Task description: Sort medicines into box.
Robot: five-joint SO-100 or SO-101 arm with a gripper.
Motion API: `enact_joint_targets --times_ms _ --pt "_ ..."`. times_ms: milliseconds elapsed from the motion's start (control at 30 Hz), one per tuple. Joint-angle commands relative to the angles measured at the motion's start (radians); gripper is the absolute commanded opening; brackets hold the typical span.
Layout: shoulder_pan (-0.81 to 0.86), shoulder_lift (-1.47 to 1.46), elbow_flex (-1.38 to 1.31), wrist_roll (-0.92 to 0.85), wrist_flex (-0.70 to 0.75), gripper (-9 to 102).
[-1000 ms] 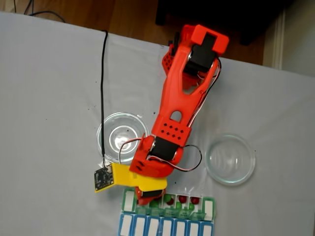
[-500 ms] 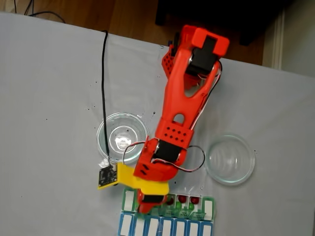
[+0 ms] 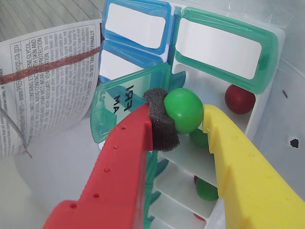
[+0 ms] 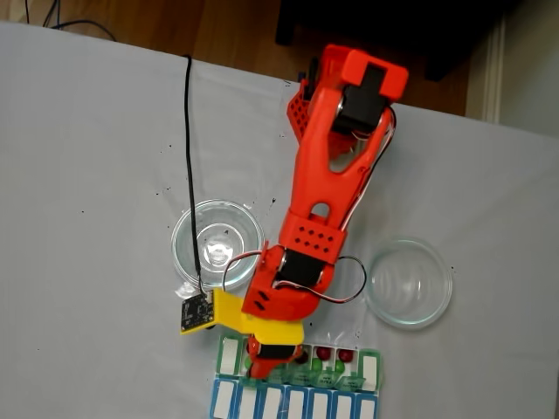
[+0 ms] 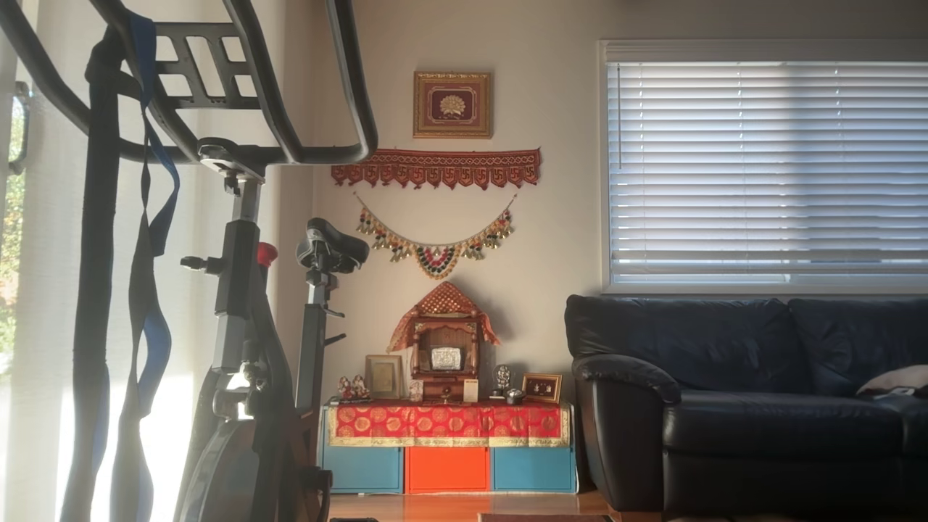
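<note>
**Green ball clamped over the green-lidded organizer**

Green ball (image 3: 183,110) pinched in the gripper (image 3: 177,117), pressed between the dark foam pad (image 3: 161,119) on the red finger (image 3: 114,176) and the yellow finger (image 3: 238,162). Held just above an open white compartment of the box (image 3: 224,47), beside a raised green lid (image 3: 126,102). More balls below: some dark red (image 3: 239,98), others green (image 3: 206,189). Blue-lidded row (image 3: 136,24) alongside. In the fixed view, arm (image 4: 327,192) reaching over the box (image 4: 371,371), between two clear dishes (image 4: 216,242).

The green ball (image 3: 183,110) looks smooth and glossy. The box (image 3: 228,81) is shiny plastic with translucent lids; the gripper (image 3: 183,124) is matt plastic, one finger with a dark pad, probably foam.
</note>
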Motion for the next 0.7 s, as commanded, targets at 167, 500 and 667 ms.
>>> enact_joint_targets --times_ms 167,500,667 --pt "-0.031 0.063 -0.069 -0.055 0.117 18" --pt "-0.026 0.029 -0.089 -0.106 0.117 23" --pt "-0.026 0.035 -0.087 -0.110 0.118 22"
